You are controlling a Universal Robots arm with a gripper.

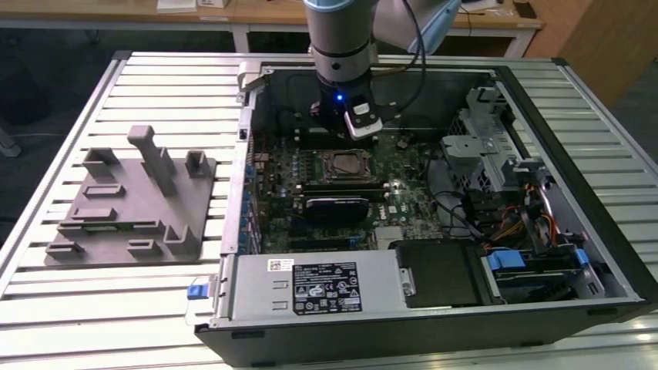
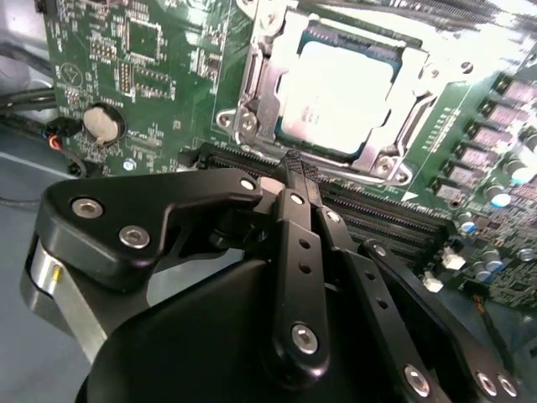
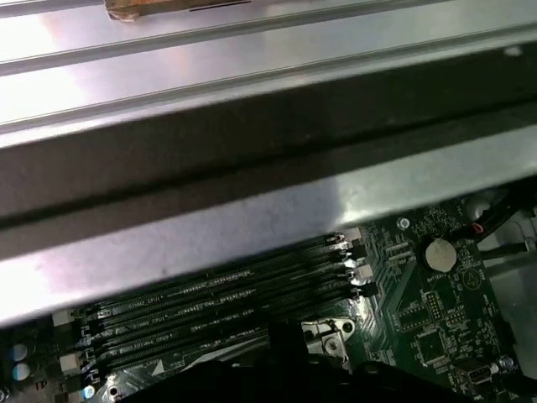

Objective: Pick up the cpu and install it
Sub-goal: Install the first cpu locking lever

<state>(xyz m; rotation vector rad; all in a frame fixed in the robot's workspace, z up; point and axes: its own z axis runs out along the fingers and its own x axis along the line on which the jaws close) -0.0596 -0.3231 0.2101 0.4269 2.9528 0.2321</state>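
At the exterior view's left I see the grey fixture point(image 1: 134, 202) lying on the slatted table point(image 1: 62, 308). To its right the open computer case point(image 1: 432, 208) holds the green motherboard point(image 1: 340, 193). The cpu point(image 2: 336, 96) sits in its socket point(image 2: 252, 101) with the metal frame around it. My gripper point(image 2: 289, 168) hangs just above the memory slots point(image 3: 218, 298) beside the socket, its fingers pressed together and holding nothing.

cpu point(image 2: 340, 96): glossy silvery metal | hand point(image 2: 289, 180): matt black | fixture point(image 1: 134, 204): matt grey plastic
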